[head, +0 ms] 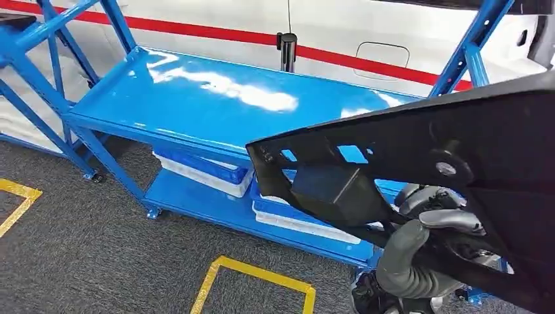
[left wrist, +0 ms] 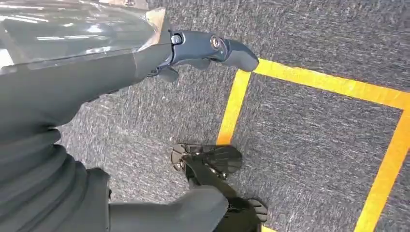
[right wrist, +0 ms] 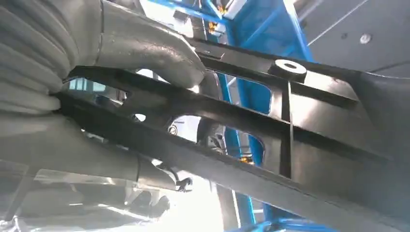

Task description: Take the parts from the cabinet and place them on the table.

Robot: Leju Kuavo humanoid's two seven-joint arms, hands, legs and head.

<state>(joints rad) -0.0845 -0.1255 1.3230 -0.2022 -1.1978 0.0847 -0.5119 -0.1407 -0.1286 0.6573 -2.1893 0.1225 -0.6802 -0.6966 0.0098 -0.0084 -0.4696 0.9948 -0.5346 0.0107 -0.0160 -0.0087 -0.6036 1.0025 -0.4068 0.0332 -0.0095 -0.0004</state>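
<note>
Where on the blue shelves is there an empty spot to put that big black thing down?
The top shelf is bare from its left posts across to the black pole at the back. The bottom shelf is crowded with blue bins, bare just at its left end. The right hand holds the black part.

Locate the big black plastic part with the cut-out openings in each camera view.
Head view: the black plastic part fills the right side, held by the right hand.
Left wrist view: not in it.
Right wrist view: it crosses the picture diagonally, under the thumb.
Shared landmark: the blue metal rack.
</note>
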